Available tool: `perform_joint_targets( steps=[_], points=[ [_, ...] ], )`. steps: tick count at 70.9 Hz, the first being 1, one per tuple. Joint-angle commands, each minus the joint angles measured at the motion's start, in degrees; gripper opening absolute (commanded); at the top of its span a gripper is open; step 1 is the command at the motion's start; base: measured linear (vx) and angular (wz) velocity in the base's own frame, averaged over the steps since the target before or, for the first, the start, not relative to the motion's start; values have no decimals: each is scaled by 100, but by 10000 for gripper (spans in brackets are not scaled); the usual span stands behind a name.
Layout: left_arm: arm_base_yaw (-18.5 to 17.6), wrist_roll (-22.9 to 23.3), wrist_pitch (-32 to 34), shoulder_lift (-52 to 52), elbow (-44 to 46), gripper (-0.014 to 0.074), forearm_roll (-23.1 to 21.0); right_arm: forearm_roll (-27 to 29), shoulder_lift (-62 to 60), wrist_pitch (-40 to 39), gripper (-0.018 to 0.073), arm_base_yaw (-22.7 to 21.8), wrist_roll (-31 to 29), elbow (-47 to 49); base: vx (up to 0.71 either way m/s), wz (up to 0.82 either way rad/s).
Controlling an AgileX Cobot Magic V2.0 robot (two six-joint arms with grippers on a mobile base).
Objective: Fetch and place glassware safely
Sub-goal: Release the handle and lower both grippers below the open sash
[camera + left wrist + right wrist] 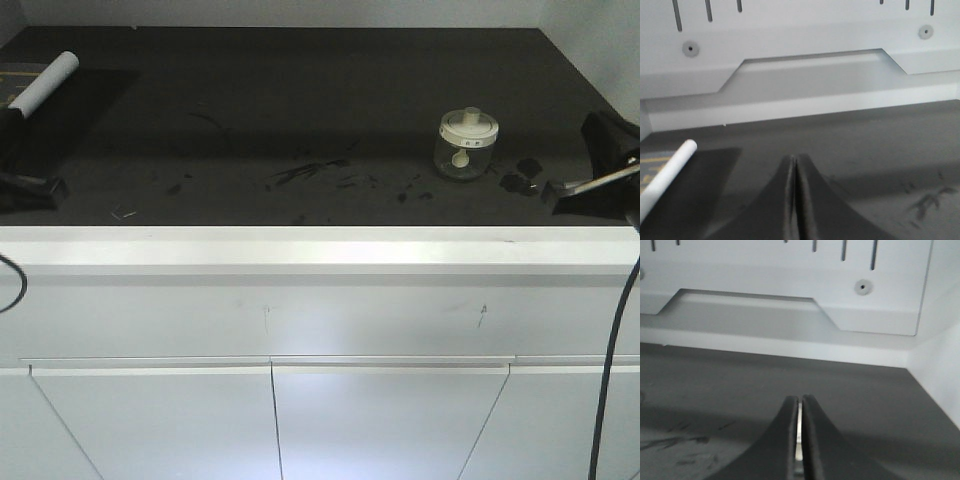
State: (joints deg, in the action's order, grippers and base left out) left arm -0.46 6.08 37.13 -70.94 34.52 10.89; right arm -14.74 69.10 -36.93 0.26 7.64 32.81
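Note:
The glassware, a small squat clear jar (466,146) with a cream-white knobbed lid, stands upright on the black countertop (300,110) at the right. My right gripper (553,192) is raised at the counter's right edge, to the right of the jar and apart from it. In the right wrist view its fingers (790,440) are pressed together with only a bright sliver between them and nothing held. My left gripper (52,188) sits at the far left edge, shut and empty, as its fingers (810,200) show. Neither wrist view shows the jar.
A white cylindrical tube (46,84) lies at the back left on a dark mat, also seen as a white tube (665,177) left of the left gripper. Dark smudges (310,172) mark the counter. A white back panel (800,70) and right side wall (940,380) bound it.

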Motion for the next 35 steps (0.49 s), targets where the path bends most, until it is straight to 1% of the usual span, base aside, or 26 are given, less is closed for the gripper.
perform_joint_targets(
  steps=[1,5,21,35],
  points=[
    [12,113,368,342,-141,-7,-36,-246,-229,-454,-3,-2,110,21,0,0],
    [12,113,312,480,-322,-7,-36,-373,-290,-457,-3,-2,110,-82,0,0],
    [12,113,285,853,-1061,-7,-36,-378,-485,-487,-3,-2,212,-538,0,0],
    [12,107,773,842,-1469,-7,-41,-378,-485,-764,-3,-2,212,-777,0,0]
  ],
)
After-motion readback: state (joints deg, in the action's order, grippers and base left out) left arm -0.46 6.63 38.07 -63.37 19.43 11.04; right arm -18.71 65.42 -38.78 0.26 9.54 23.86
